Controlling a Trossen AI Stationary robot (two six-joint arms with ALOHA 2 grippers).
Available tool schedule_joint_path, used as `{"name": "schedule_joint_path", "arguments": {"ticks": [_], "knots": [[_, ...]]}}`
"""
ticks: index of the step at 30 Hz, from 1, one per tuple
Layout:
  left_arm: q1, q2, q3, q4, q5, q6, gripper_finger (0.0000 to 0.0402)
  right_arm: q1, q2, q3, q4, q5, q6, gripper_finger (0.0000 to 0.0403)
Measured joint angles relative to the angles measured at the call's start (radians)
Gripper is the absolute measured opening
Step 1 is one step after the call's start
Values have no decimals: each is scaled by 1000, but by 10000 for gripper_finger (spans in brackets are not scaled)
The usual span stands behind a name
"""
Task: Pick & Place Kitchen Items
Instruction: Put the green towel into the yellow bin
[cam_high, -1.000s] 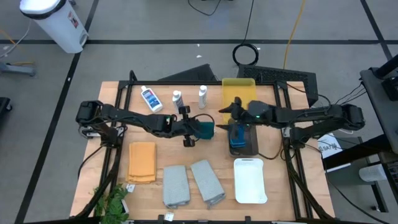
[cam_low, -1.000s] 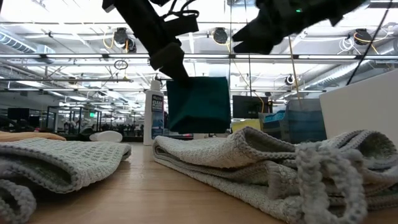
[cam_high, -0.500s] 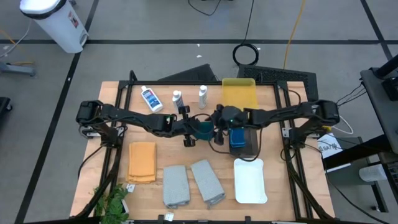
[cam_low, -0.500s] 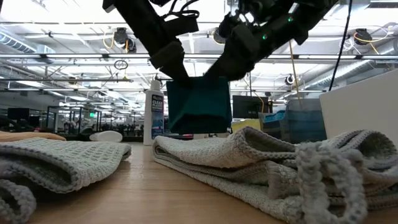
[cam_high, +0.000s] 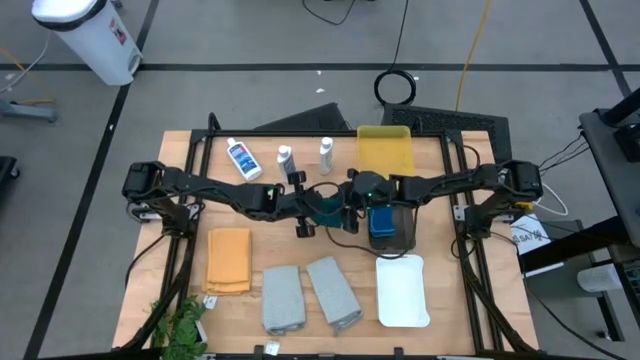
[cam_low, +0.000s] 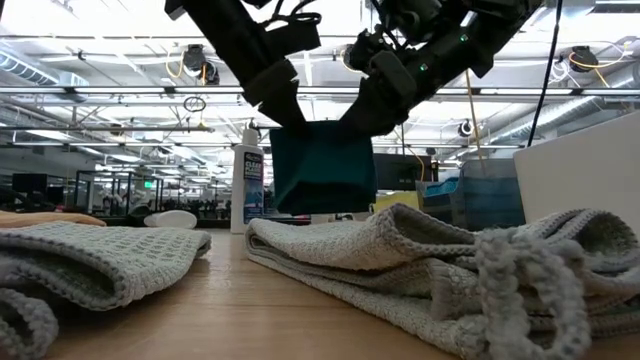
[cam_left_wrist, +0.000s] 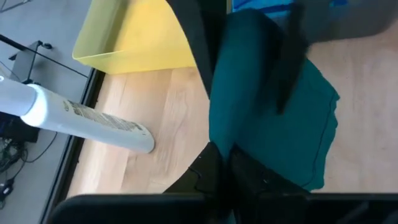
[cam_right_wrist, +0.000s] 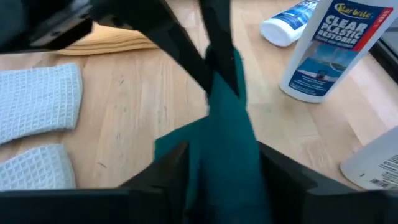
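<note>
jaws at top edge of green cloth (cam_high: 328, 207)

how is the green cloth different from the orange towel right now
The dark green cloth hangs in the air between the left gripper and right gripper; the orange towel lies on the table. The cloth hangs open; the towel is folded flat. Neither sits in a tray.

The cloth (cam_high: 326, 206) hung above mid-table between both grippers. Behind it stood the bottles (cam_high: 284, 157); in front lay the towels (cam_high: 281, 297); to its right sat the sponges (cam_high: 381, 222) on a tray (cam_high: 404, 238).
</note>
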Motion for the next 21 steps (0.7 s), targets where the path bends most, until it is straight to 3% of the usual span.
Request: {"name": "schedule_joint_path", "arguments": {"ticks": [4,7,15,21], "knots": [[0,0,0,30,30,-4,8,-1,0,0,-1,-54,-6,68],[0,0,0,72,79,-23,28,-1,0,0,-2,-113,-31,14],[-4,-47,0,87,95,-10,179,-3,-51,-1,-75,-149,-60,3],[-4,-153,0,63,95,-32,245,-24,-177,-1,-262,-144,-71,2]]}}
